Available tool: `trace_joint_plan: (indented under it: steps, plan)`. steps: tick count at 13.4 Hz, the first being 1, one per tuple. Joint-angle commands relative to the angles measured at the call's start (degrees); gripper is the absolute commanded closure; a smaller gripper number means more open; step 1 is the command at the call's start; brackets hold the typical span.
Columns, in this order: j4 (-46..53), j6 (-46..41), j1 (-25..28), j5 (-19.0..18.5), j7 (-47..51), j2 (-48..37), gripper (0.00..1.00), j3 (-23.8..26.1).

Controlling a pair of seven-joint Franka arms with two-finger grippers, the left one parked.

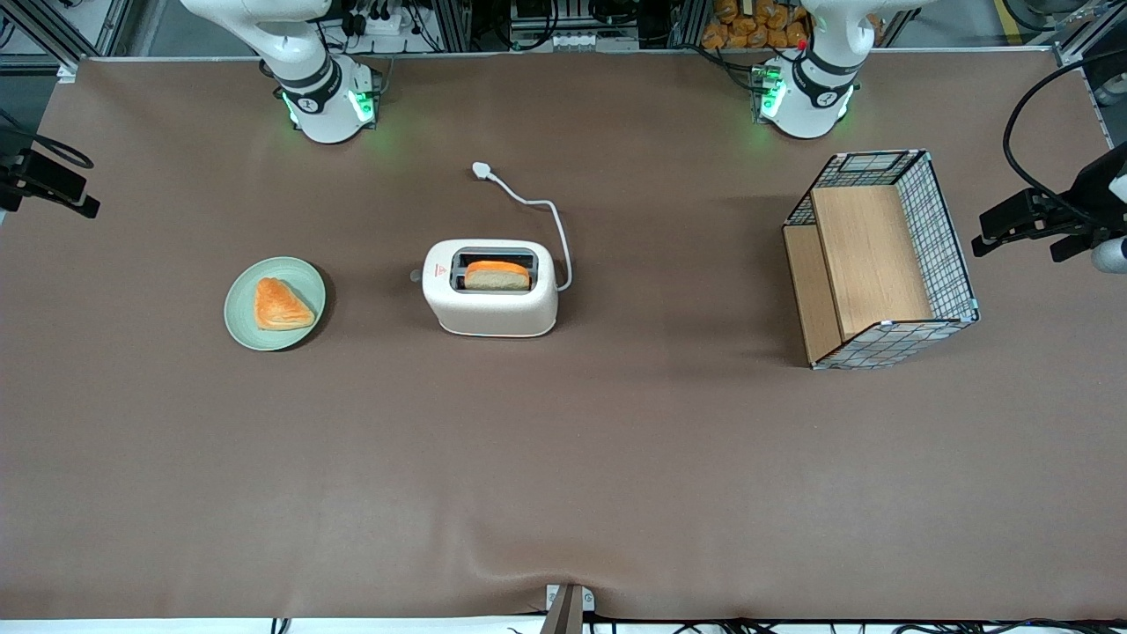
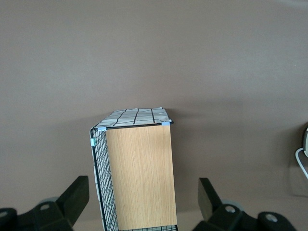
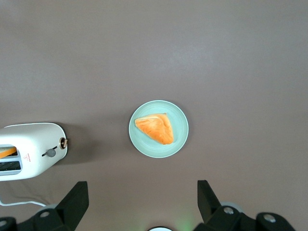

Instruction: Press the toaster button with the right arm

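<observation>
Cream-white toaster (image 1: 490, 299): we see it upright near the middle of the brown table (image 1: 563, 458). We read the clock with six o'clock toward the front camera.
Bread (image 1: 497, 276): one slice stands in the slot nearer the front camera, its top showing.
Grey button (image 1: 415, 276): it sticks out of the toaster's narrow nine o'clock end, which faces the plate.
Cord (image 1: 556, 231): white, it leaves the three o'clock end and curves to a plug (image 1: 481, 169) at about twelve o'clock.
Green plate (image 1: 238, 308): it lies near the toaster at nine o'clock and carries a triangular orange pastry (image 1: 282, 305).
Wire-and-wood basket (image 1: 951, 238): it sits well apart at three o'clock, toward the parked arm's end.
Right arm (image 1: 321, 97): we see its base at about eleven o'clock from the toaster.
Gripper (image 3: 140, 185): it hangs high over the table above the plate, well clear of the button, with its black jaws spread wide and holding nothing.
</observation>
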Motion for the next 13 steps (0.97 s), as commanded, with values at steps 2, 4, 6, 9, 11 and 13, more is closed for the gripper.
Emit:
trace_joint_plan:
  steps: [2,4,6,9,11,13]
  plan:
    - [0.6,-0.3,0.5,-1.5,-1.2,-0.2,0.00,0.2]
    - [0.6,-0.4,0.5,-1.4,-2.2,-0.2,0.00,0.2]
    - [0.6,-0.5,0.5,-1.4,-2.1,-0.2,0.00,0.2]
    - [0.6,-0.6,0.5,-1.4,-2.0,-0.2,0.00,0.2]
    - [0.6,-0.6,0.5,-1.4,-2.0,-0.2,0.00,0.2]
    - [0.6,-0.7,0.5,-1.4,-1.9,-0.2,0.00,0.2]
